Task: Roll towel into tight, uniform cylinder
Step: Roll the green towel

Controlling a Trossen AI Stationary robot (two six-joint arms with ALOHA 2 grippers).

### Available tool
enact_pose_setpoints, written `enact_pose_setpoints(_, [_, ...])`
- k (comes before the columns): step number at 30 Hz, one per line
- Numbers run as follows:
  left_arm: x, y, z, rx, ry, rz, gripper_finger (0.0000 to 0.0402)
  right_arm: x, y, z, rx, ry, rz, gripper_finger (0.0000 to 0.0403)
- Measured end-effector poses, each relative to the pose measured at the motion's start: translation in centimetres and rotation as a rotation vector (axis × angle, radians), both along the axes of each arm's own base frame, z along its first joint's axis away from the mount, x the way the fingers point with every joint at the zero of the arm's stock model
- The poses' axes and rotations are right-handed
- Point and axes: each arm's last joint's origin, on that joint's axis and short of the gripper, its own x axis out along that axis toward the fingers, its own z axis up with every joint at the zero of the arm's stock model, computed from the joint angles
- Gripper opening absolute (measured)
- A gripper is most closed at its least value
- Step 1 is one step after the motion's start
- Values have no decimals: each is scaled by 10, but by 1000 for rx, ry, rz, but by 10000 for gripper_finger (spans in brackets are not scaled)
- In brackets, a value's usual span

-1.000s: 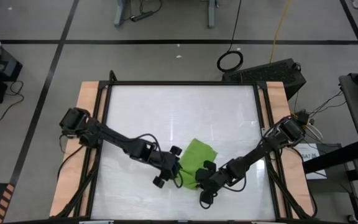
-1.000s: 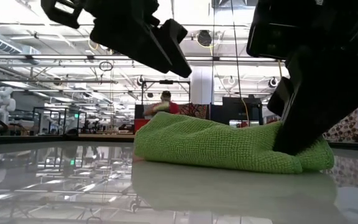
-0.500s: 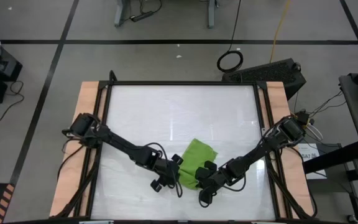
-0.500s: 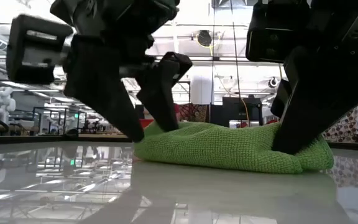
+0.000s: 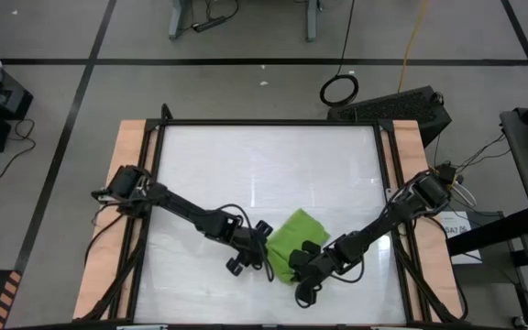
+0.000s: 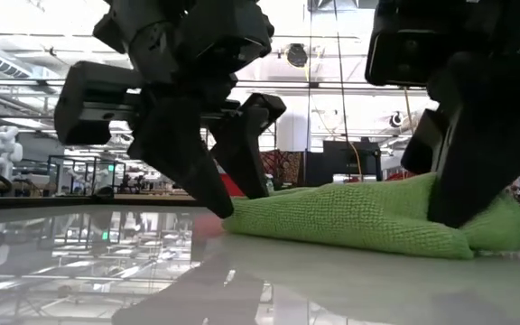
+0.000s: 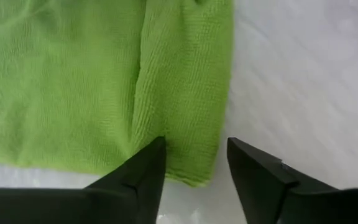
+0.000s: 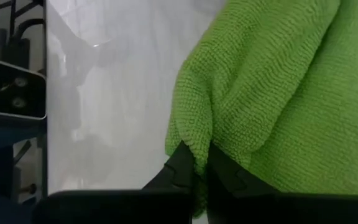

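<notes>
The lime-green towel (image 5: 293, 234) lies folded on the white table, near its front edge; it also shows in the low view (image 6: 359, 212). My left gripper (image 5: 266, 246) is open and low at the towel's left end (image 6: 233, 217). In the left wrist view one finger (image 7: 143, 177) stands over the cloth and the other (image 7: 257, 177) over bare table, with the towel's corner (image 7: 194, 158) between them. My right gripper (image 5: 302, 257) is shut on the towel's near right end. My left gripper: I cannot tell whether its fingers touch the cloth. My right gripper pinches a raised fold at the towel's edge (image 8: 194, 146) between its two fingers, slanting down from the table's near right. The rest of the towel lies slack on the table.
The white tabletop (image 5: 264, 165) is bare on its far half. Wooden strips (image 5: 126, 211) and a black frame run along the left and right sides. Both arms cross the near half of the table.
My left gripper has come down from above the towel to table height at the towel's left end, its fingers staying open. The towel, held by my right gripper, has slid a little toward the table's right.
</notes>
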Motion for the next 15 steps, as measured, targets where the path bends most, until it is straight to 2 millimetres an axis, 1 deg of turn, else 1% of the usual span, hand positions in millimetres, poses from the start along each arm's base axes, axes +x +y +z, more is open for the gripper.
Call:
enact_pose_setpoints(5, [3,2,-14,-22,40,-23,121,-1,-1,9,-10,-30,39,6])
enact_pose_setpoints(8, [5,0,-19,-39,55,-50,91,-2,-1,15,-16,-42,53,19])
enact_pose_setpoints(11, [9,-2,-22,-68,68,-69,61,-5,-3,19,-28,-38,54,40])
enact_pose_setpoints(15, [11,0,-20,-112,84,-84,14,-11,-6,24,-65,-8,73,89])
